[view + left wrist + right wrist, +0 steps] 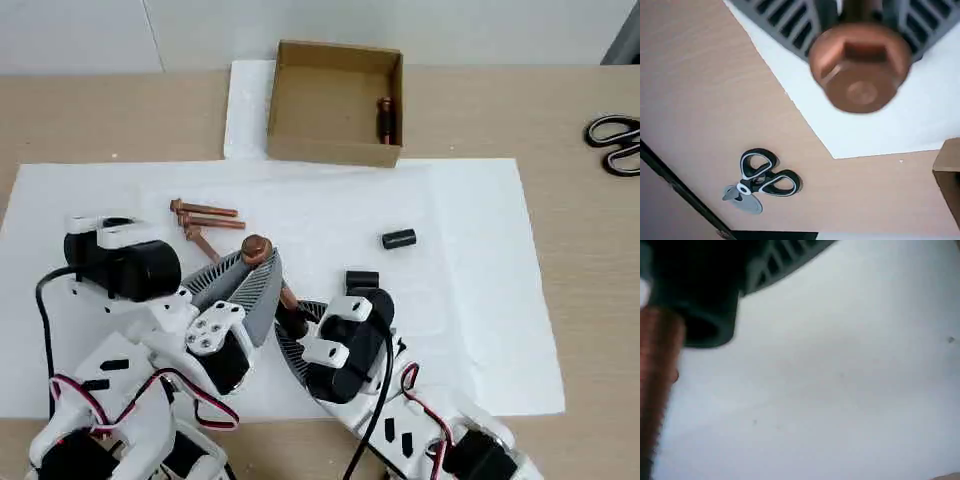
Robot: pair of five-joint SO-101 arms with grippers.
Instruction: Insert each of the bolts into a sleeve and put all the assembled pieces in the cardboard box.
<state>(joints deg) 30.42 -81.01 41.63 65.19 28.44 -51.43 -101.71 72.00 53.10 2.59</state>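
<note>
Your left tool (252,265) is clamped on the bolt (256,247), your right tool (293,322) on the sleeve (700,295). Both look hard and slick; grip their middles.

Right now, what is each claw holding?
Left claw: closed, holding a bolt.
Right claw: closed, holding a black sleeve.

A light wooden table (560,110) is seen from above, largely covered by a white sheet (470,230). A pale panelled wall (300,18) is seen behind its far edge. Black-handled scissors (615,143) are laid on the bare wood.
</note>
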